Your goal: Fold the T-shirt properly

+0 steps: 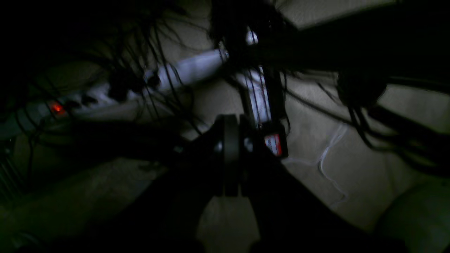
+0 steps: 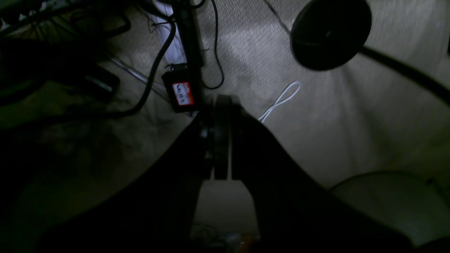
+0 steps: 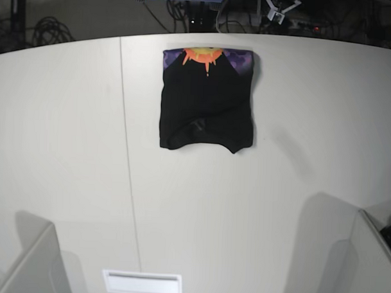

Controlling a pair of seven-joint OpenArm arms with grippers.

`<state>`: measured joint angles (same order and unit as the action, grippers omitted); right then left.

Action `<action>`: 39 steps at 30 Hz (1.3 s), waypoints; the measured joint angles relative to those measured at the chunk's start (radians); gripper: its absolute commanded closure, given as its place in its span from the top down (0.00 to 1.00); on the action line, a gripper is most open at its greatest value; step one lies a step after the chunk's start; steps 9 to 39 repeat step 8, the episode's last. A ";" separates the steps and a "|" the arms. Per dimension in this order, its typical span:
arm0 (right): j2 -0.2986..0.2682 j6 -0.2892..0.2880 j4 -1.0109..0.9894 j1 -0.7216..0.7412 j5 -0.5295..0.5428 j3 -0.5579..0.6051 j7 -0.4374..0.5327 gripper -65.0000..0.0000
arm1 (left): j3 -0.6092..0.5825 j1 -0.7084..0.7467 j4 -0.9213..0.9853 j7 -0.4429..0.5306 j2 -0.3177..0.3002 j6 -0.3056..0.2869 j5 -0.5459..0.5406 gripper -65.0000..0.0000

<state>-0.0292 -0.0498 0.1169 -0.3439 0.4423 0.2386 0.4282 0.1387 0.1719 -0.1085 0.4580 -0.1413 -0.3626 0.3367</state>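
Base view: one T-shirt (image 3: 207,100), black, lying flat on the white table (image 3: 67,148) toward its far edge, gathered into a compact, roughly square packet; a strip of orange-and-purple print shows along its far edge, the near edge slightly bunched and rounded at the corners. No arm or claw appears over the table. Judged soft, light and limp: it would sag and unfold if lifted by a single point, so a hold is best taken at two corners of one edge, pinching all layers together. Fold looks close to complete.

Left wrist view: dim. Left claw (image 1: 231,154) pressed fully together, nothing between its jaws. Beyond it, pale floor (image 1: 351,168), a white power strip (image 1: 147,82) with a red light, a tangle of dark cables and a thin white cord (image 1: 327,158). No T-shirt visible.

Right wrist view: dim. Right claw (image 2: 221,140) likewise closed up tight and empty. Beyond it, floor, a black adapter with red label (image 2: 181,93), a round black base (image 2: 330,33) and a looped white cord. No T-shirt visible
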 measured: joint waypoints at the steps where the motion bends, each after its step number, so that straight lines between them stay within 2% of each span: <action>1: 0.006 0.000 0.000 0.000 0.000 -0.008 -0.003 0.00 | 0.000 0.001 0.000 0.002 -0.001 0.000 0.000 0.00; 39: 0.002 0.000 0.001 0.023 -0.004 -0.005 -0.001 0.00 | 0.000 -0.020 0.005 -0.005 0.005 0.000 0.003 0.00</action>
